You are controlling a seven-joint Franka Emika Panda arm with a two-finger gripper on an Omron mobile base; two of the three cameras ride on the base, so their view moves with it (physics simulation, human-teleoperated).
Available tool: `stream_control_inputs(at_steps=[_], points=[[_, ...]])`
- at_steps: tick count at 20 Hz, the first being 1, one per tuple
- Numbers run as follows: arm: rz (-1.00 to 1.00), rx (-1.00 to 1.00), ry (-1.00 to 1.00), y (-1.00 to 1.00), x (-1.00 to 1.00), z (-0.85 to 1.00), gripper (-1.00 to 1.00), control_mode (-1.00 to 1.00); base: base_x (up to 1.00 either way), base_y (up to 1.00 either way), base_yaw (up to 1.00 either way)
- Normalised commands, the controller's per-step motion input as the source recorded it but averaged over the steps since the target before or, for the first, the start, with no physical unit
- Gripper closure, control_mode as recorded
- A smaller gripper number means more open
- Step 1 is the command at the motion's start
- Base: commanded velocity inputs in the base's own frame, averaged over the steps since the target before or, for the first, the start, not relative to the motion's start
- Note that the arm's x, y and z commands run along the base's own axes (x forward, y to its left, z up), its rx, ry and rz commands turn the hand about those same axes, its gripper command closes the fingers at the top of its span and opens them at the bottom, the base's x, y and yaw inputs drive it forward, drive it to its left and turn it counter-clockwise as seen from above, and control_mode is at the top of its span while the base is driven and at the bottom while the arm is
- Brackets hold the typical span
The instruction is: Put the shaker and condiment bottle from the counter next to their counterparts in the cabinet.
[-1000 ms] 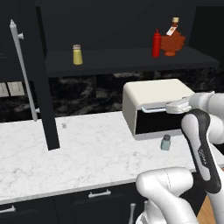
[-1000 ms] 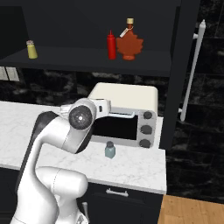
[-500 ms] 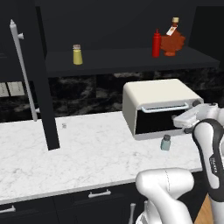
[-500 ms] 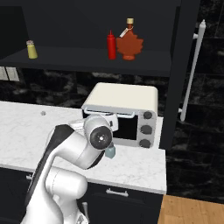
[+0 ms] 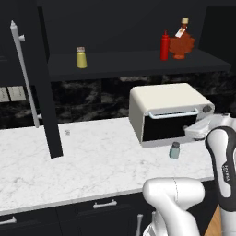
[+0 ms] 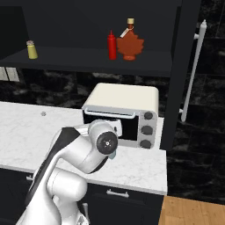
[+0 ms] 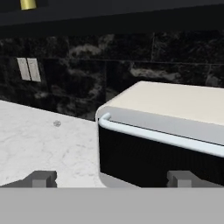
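Pincer (image 7: 111,178), spread wide and empty, faces the toaster oven (image 5: 168,114); it should drop lower toward the shaker (image 5: 174,150) on the worktop (image 5: 92,161), straddling it squarely before closing.

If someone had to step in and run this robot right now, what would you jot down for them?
Gripper: open, holding nothing, low in front of the cream toaster oven.
Small pale blue-grey shaker with a grey cap: on the white marble counter, just in front of the toaster oven.
Slim red squeeze bottle: already on the black cabinet shelf, beside the squat brown bottle.
Small yellow shaker: further left on that shelf.
Done: red bottle placed.
Left: pick up the blue-grey shaker and set it beside the yellow one.
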Motion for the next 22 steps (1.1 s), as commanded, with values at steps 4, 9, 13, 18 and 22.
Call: stream_control_inputs(at_steps=[4, 9, 13, 18, 22], points=[[0.0, 0.0, 0.0, -0.06, 0.0, -0.34, -1.0, -1.0, 0.0, 0.0, 0.0], [0.05, 0.0, 0.01, -0.03, 0.0, -0.36, -1.0, -1.0, 0.0, 0.0, 0.0], [0.09, 0.0, 0.04, -0.08, 0.05, -0.25, -1.0, -1.0, 0.0, 0.0, 0.0], [0.09, 0.0, 0.01, -0.17, 0.11, -0.17, -1.0, -1.0, 0.0, 0.0, 0.0], [0.09, 0.0, 0.0, -0.24, 0.01, -0.29, -1.0, -1.0, 0.0, 0.0, 0.0]])
